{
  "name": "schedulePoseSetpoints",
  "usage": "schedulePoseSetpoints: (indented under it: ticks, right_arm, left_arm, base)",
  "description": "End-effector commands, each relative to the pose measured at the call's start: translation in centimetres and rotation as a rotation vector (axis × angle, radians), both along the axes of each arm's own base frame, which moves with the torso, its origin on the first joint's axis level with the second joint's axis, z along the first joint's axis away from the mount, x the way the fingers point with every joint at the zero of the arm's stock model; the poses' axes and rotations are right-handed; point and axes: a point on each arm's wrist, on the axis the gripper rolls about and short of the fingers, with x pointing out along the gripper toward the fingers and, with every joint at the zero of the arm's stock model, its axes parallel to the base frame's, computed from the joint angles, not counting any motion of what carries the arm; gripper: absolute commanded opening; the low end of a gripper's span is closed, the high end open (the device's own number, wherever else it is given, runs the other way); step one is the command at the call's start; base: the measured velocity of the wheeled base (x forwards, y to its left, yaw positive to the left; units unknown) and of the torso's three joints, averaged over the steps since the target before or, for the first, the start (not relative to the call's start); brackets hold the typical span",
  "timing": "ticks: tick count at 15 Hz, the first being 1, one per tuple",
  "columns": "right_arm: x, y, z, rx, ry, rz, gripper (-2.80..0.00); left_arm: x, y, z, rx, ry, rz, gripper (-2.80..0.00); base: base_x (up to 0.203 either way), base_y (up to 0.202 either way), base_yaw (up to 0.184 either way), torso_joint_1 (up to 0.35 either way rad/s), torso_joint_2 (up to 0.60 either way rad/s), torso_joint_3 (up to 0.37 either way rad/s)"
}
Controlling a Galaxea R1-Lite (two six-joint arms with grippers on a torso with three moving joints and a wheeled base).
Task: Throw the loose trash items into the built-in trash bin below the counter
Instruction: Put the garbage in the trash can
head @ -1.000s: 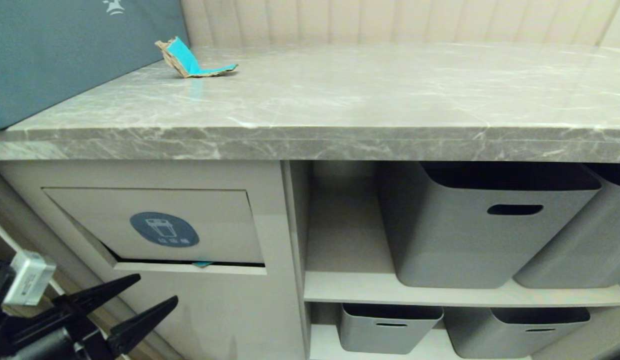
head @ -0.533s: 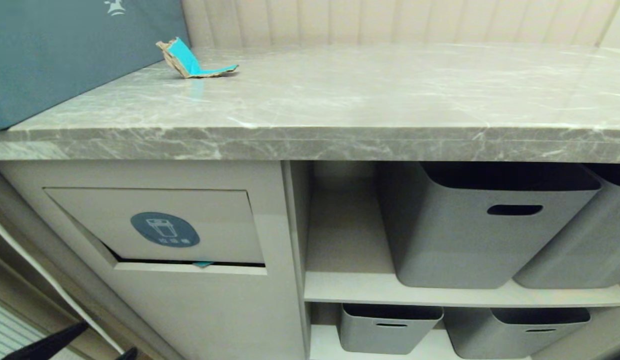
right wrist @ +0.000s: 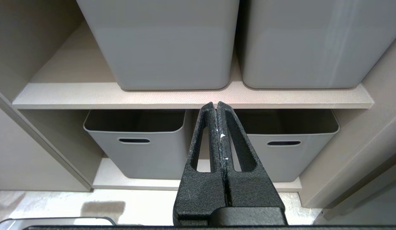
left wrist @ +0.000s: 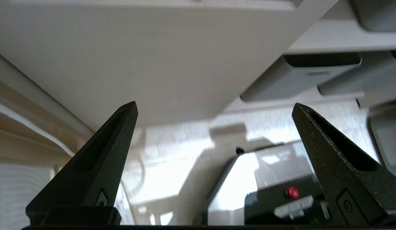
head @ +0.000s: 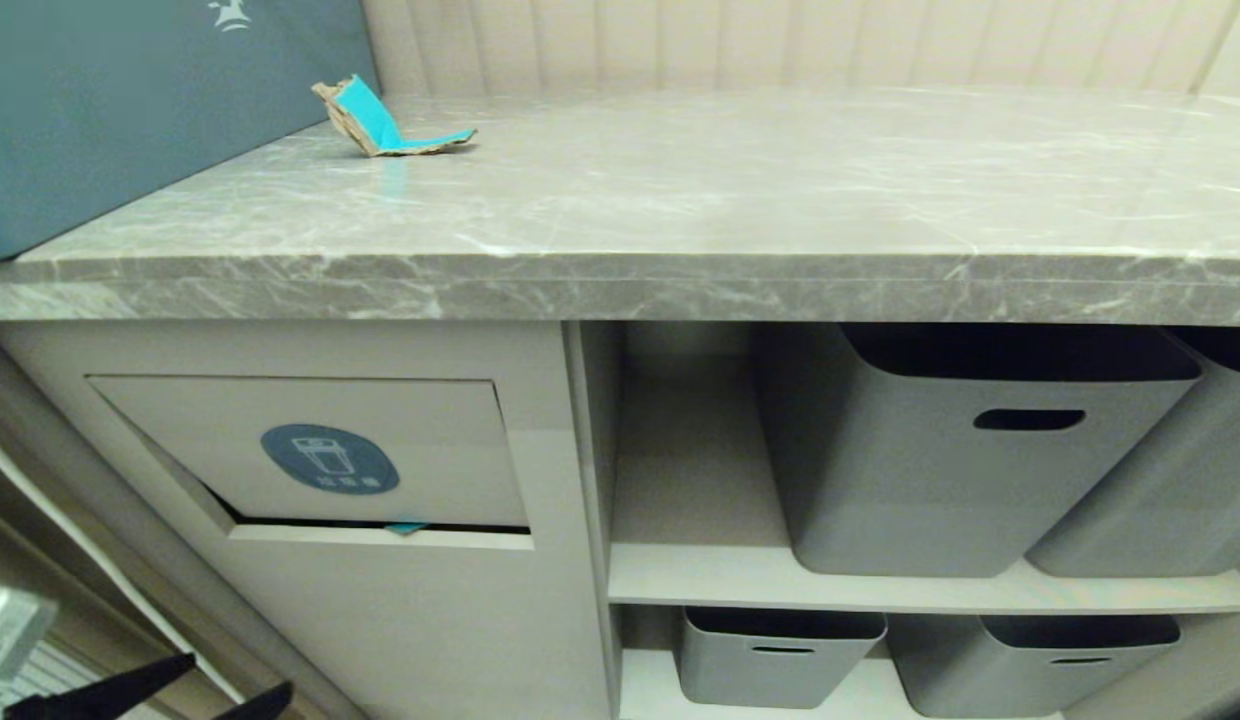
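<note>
One turquoise scrap (head: 390,125) lies far back on the counter (head: 680,290) beside the teal box (head: 130,110); the left gripper (head: 160,693), jaws wide and empty, hangs low by the bin flap (head: 320,450), where a turquoise sliver (head: 407,527) peeks out and may jam; the right gripper (right wrist: 216,108) is pressed together; a long reach risks pushing the scrap away.

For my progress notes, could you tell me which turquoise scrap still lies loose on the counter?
The bent scrap by the teal box; the other is only a sliver in the bin flap gap.
</note>
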Motion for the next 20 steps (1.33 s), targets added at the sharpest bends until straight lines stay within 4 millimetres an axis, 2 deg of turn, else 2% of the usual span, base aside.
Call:
schedulePoseSetpoints:
  ticks: [1,6,10,14,20]
  right_arm:
    - [0.0,0.0,0.0,0.001,0.003,0.0,-2.8]
    - [0.0,0.0,0.0,0.001,0.001,0.0,-2.8]
    - [0.0,0.0,0.0,0.001,0.001,0.0,-2.8]
    - [0.0,0.0,0.0,0.001,0.001,0.0,-2.8]
    - [0.0,0.0,0.0,0.001,0.001,0.0,-2.8]
  left_arm:
    - [2.1,0.2,-0.5,-0.011,0.097,-0.008,0.0]
    - [6.8,0.4,0.5,-0.016,0.111,-0.033,0.0]
    - [8.5,-0.2,-0.2,0.014,0.13,-0.042,0.0]
    - [10.5,-0.6,0.0,0.068,0.132,0.012,0.0]
    - [11.3,-1.2,-0.4,0.074,0.153,-0.008,0.0]
  base:
    - [0.0,0.0,0.0,0.0,0.0,0.0]
    - [0.0,0.0,0.0,0.0,0.0,0.0]
    - [0.0,0.0,0.0,0.0,0.0,0.0]
    - [0.0,0.0,0.0,0.0,0.0,0.0]
    - [0.0,0.0,0.0,0.0,0.0,0.0]
